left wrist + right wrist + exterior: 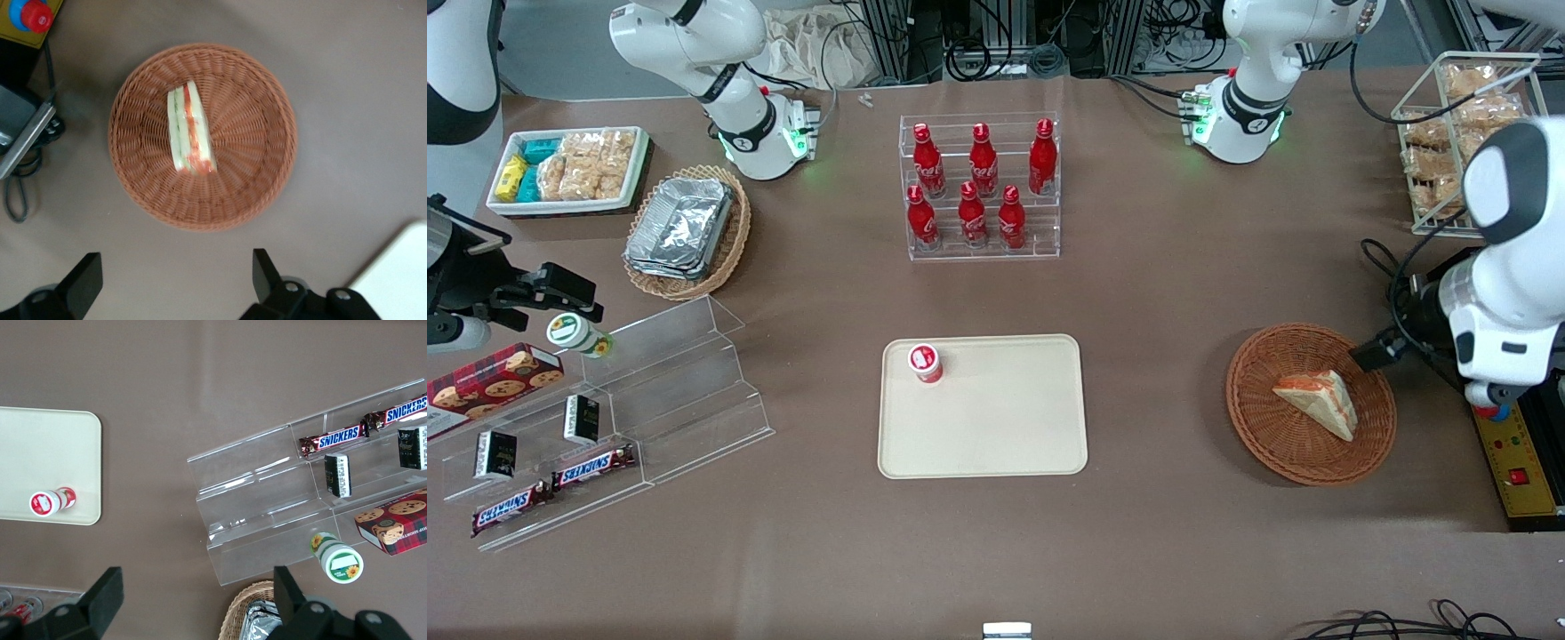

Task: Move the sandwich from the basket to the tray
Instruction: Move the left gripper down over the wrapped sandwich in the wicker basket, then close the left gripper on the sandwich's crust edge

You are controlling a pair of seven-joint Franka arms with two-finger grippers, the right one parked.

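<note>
The pincer (175,280) hangs in the air with its two black fingers (83,279) spread wide and nothing between them, off to one side of the basket (267,100) rather than straight over it. Below it, clear of both fingers, the sandwich (190,128) lies in the middle of that round reddish-brown wicker basket, its red-orange and green filling edge turned upward. The cream tray (996,427) sits well apart from the pincer toward the parked arm's end of the table, with a small red-and-white cup (926,363) standing near one of its corners.
</note>
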